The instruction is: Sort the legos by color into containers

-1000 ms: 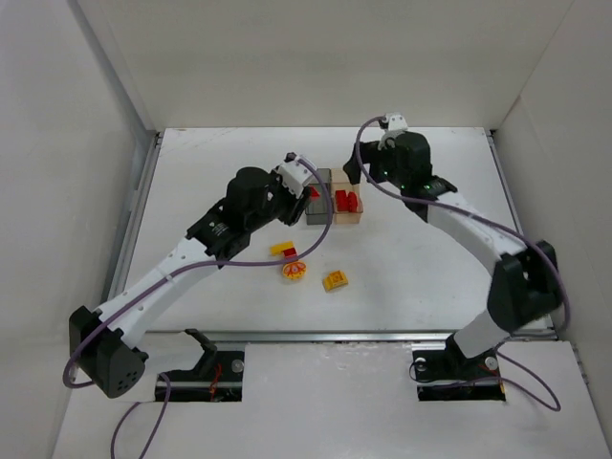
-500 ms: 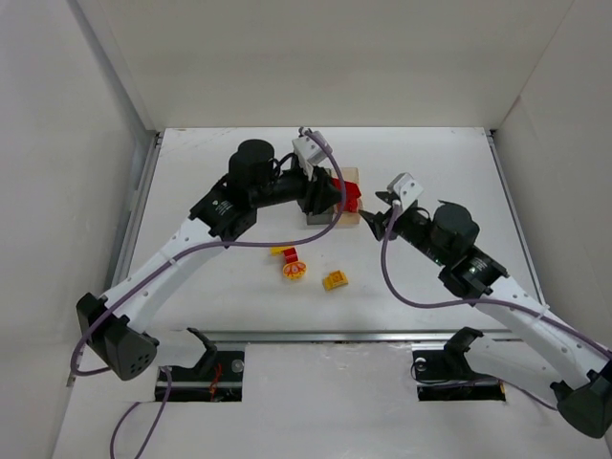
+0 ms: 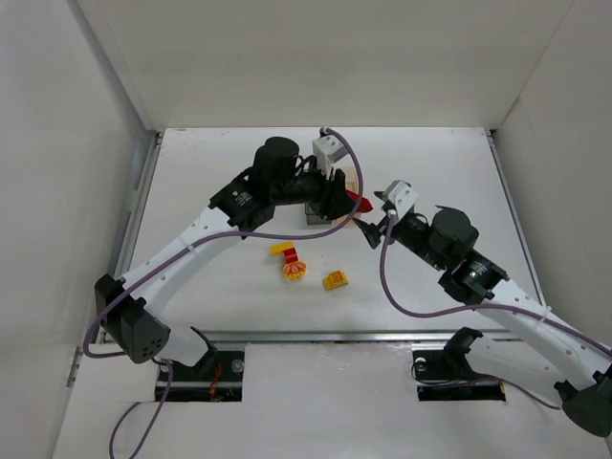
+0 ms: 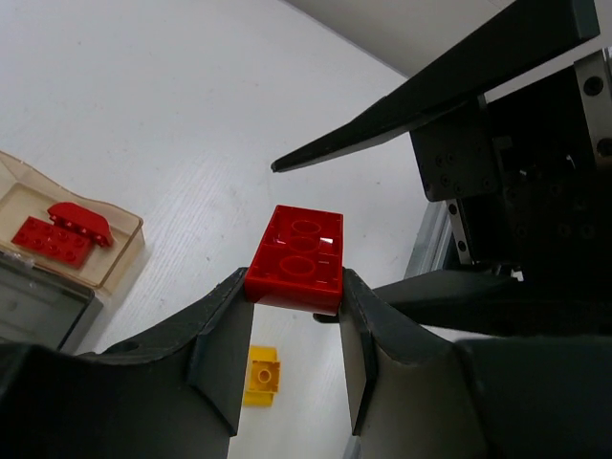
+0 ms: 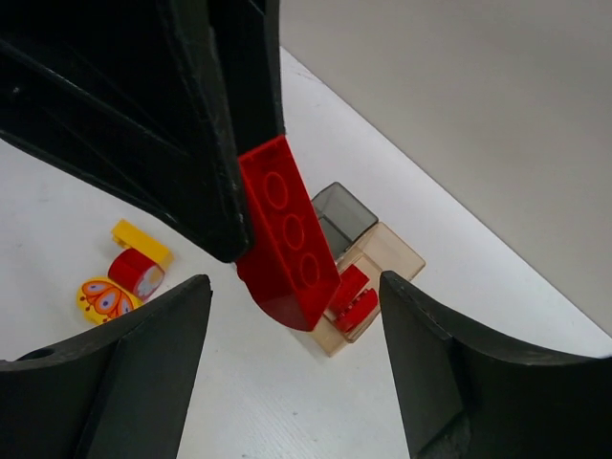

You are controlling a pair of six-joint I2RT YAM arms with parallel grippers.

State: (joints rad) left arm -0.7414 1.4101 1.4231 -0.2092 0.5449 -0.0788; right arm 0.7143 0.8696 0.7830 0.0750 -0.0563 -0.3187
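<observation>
1. The left gripper (image 3: 341,200) pinched a red brick (image 4: 296,258) by two opposite sides, its fingers (image 4: 225,335) pressed flat against the plastic; the brick hung clear of the table (image 3: 440,172), just beside the pale orange-tan bin (image 4: 120,256) on the side away from the dark grey bin (image 5: 342,212).
2. The right gripper (image 3: 371,229) had its fingers (image 5: 143,363) spread wide; it sat just beside the bin pair, facing the left gripper; one finger stood on each side of the held brick; whether either finger touched the brick could not be told.
3. The two bins stood joined side by side; two red pieces (image 4: 59,231) lay inside the pale orange-tan bin; what lay in the dark grey bin could not be made out.
4. Four loose pieces lay on the table near the bin pair, on its side toward the arm bases: a yellow bar (image 3: 281,249) touched a red round piece (image 3: 292,256); an orange disc (image 3: 295,272) with a butterfly print lay just beside those two; a yellow brick (image 3: 335,280) lay slightly apart from the disc.
</observation>
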